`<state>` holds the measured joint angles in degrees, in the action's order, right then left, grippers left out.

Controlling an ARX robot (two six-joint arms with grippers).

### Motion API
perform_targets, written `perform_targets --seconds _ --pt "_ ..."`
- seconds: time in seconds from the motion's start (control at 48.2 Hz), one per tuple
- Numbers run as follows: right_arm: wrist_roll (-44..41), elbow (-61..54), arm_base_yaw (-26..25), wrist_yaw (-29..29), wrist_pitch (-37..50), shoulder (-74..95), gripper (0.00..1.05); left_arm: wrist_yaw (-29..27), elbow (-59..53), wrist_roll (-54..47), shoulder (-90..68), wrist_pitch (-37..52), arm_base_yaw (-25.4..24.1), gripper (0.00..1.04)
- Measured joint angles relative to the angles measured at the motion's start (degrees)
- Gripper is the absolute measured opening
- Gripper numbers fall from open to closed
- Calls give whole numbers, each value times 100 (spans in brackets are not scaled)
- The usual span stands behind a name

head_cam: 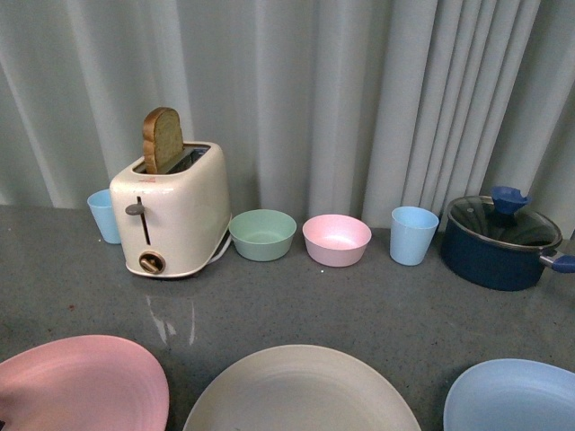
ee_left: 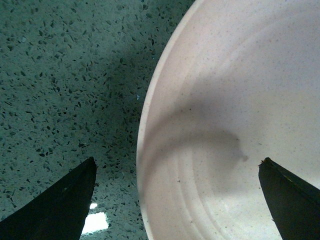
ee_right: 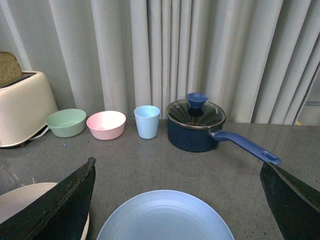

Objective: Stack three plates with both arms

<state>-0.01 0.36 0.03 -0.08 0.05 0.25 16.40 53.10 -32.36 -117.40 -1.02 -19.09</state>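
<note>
Setting: a grey speckled worktop [head_cam: 359,314] ran back to a pale pleated curtain [head_cam: 341,90]
Back row: toaster [head_cam: 171,211], green bowl [head_cam: 262,234], pink bowl [head_cam: 336,240] and lidded pot [head_cam: 499,242] stood well apart from the plates
Plates: pink plate [head_cam: 81,382] at the robot's left, beige plate [head_cam: 301,391] in the middle, blue plate [head_cam: 512,395] at the right; they lay in a row along the near edge, each apart from the next, none stacked
Key relation: the left arm was nearer the pink plate and the right arm nearer the blue plate, with the beige plate between them; the plates were round and had no long axis, so only the rim offered a grip
Left tool [ee_left: 175,200]: spread wide and empty; one finger hung over bare worktop and the other over a pale plate [ee_left: 235,100], so the rim ran between the jaws; pink or beige could not be told from that view
Right tool [ee_right: 176,200]: spread wide, holding nothing; the blue plate lay just ahead, centred between the fingers, and the beige rim showed on the toaster side
Stage: judged to be the start, no plate lifted
Next move: likely a descent onto a rim; a shallow bite risked the matte plastic slipping
</note>
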Motion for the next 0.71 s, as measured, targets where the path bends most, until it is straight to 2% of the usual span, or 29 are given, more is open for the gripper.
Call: perform_targets --seconds 0.311,0.457,0.664,0.706 --pt "0 0 0 0 0 0 97 -210 61 50 -63 -72 59 96" --pt "0 0 2 0 0 0 97 -452 59 48 -129 -33 57 66" --pt "0 0 0 0 0 0 97 -476 76 59 -131 -85 28 36" --pt "0 0 2 0 0 0 97 -518 107 61 -131 -90 13 27"
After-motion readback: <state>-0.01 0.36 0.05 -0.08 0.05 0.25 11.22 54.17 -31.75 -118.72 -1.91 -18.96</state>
